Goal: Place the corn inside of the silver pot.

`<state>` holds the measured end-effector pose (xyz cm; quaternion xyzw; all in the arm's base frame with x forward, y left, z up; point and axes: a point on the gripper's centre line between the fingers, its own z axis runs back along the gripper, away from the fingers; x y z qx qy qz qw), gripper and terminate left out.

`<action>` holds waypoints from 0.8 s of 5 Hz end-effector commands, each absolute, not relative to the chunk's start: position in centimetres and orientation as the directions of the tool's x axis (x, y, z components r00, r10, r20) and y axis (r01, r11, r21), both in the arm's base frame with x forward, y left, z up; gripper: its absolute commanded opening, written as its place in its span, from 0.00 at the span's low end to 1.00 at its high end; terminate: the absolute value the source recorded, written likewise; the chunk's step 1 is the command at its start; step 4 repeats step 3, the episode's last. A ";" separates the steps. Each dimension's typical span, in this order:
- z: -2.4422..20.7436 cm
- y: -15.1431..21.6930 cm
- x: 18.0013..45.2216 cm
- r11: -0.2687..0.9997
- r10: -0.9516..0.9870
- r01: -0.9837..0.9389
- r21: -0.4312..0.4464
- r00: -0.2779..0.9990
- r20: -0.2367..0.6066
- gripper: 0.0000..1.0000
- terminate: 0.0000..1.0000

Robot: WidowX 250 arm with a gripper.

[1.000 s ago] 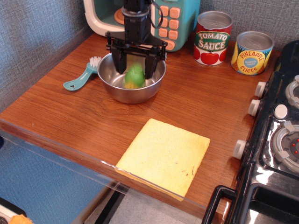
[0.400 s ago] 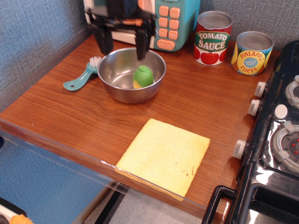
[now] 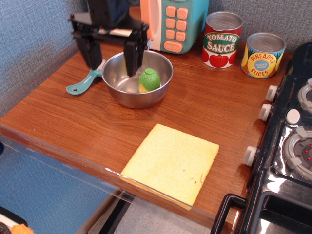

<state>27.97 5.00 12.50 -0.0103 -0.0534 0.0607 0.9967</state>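
Observation:
The corn, green husk with a yellow end, lies inside the silver pot, against its right inner wall. The pot stands on the wooden counter at the back left. My gripper is open and empty, raised above the pot's left rim. One finger hangs over the pot's bowl and the other is outside the pot, over the brush. The gripper is clear of the corn.
A teal dish brush lies left of the pot. A toy microwave stands behind it. A tomato sauce can and a pineapple can stand at the back right. A yellow sponge cloth lies at the front edge. A toy stove is on the right.
The corn still rests in the pot. The gripper rose and moved left, away from the corn.

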 end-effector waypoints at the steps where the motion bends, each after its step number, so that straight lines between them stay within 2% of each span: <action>1: 13.0 6.0 26.3 0.995 0.051 -0.059 0.077 0.993 0.107 1.00 0.00; 2: 13.0 6.0 26.3 0.995 0.051 -0.059 0.077 0.993 0.107 1.00 0.00; 3: 13.0 6.0 26.3 0.995 0.051 -0.059 0.077 0.993 0.107 1.00 1.00; 4: 13.0 6.0 26.3 0.995 0.051 -0.059 0.077 0.993 0.107 1.00 1.00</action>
